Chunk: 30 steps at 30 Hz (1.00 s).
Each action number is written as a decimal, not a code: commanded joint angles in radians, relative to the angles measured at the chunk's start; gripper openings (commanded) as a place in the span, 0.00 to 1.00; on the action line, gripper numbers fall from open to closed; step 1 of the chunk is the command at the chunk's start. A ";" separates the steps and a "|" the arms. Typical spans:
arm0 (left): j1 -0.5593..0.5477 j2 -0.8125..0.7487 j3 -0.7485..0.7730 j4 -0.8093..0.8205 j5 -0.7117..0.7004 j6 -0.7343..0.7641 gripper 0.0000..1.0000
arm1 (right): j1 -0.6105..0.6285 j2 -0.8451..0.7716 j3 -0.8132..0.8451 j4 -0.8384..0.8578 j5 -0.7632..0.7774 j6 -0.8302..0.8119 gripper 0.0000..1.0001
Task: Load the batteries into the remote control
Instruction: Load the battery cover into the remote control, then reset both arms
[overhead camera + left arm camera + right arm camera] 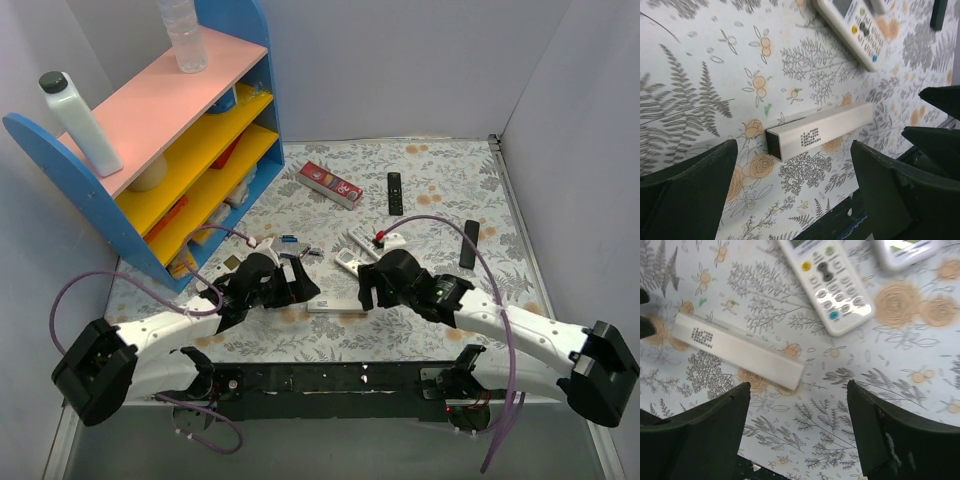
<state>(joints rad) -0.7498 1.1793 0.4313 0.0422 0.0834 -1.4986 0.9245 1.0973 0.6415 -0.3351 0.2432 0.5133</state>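
Note:
The remote control [335, 305] is a slim silver-white bar lying flat on the floral cloth between my two grippers. In the left wrist view the remote control [820, 131] shows its dark open end and a printed code, just ahead of my open left gripper [794, 150]. In the right wrist view the remote control [737, 350] lies ahead and to the left of my open right gripper [799, 385]. Neither gripper holds anything. Small batteries [289, 240] lie on the cloth behind the left gripper [292, 285]. The right gripper [370, 285] hovers by the bar's right end.
Two wider white remotes [356, 252] with button pads lie just behind the bar; one white remote [827, 282] is close ahead. Black remotes [395, 192] and a red box [332, 184] lie farther back. A blue shelf unit [190, 150] stands at the left.

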 commanded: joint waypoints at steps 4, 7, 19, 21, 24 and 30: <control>0.029 -0.386 0.079 -0.326 -0.385 -0.003 0.98 | -0.006 -0.302 0.029 -0.172 0.436 0.034 0.89; 0.029 -0.538 0.165 -0.480 -0.586 -0.005 0.98 | -0.006 -0.473 0.037 -0.206 0.553 0.030 0.89; 0.029 -0.995 0.284 -0.562 -0.817 0.221 0.98 | -0.004 -0.967 0.032 -0.200 0.723 -0.100 0.91; 0.029 -1.058 0.297 -0.558 -0.823 0.238 0.98 | -0.004 -1.005 0.032 -0.199 0.729 -0.111 0.91; 0.029 -1.122 0.308 -0.544 -0.817 0.271 0.98 | -0.004 -1.028 0.032 -0.200 0.739 -0.116 0.91; 0.029 -1.175 0.294 -0.530 -0.812 0.287 0.98 | -0.004 -1.033 0.034 -0.200 0.748 -0.122 0.91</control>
<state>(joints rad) -0.7254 0.0048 0.7181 -0.4850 -0.7086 -1.2518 0.9207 0.0708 0.6506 -0.5510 0.9493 0.4107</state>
